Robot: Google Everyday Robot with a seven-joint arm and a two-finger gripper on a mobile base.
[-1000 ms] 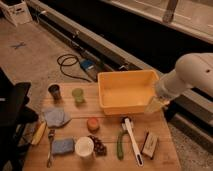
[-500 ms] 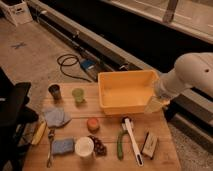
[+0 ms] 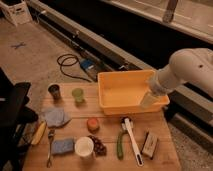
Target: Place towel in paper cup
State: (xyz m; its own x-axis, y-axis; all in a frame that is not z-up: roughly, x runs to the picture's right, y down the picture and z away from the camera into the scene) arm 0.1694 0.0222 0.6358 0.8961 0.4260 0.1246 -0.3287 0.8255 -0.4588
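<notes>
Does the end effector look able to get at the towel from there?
Probably yes: the end effector hangs at the edge of the yellow bin; the towel lies uncovered across the table.

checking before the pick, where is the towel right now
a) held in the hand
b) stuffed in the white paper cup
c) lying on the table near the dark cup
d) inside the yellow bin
c: the towel lies on the wooden table just below the dark cup, apart from the paper cup, while the hand hangs over the right side of the yellow bin with nothing in it.
</notes>
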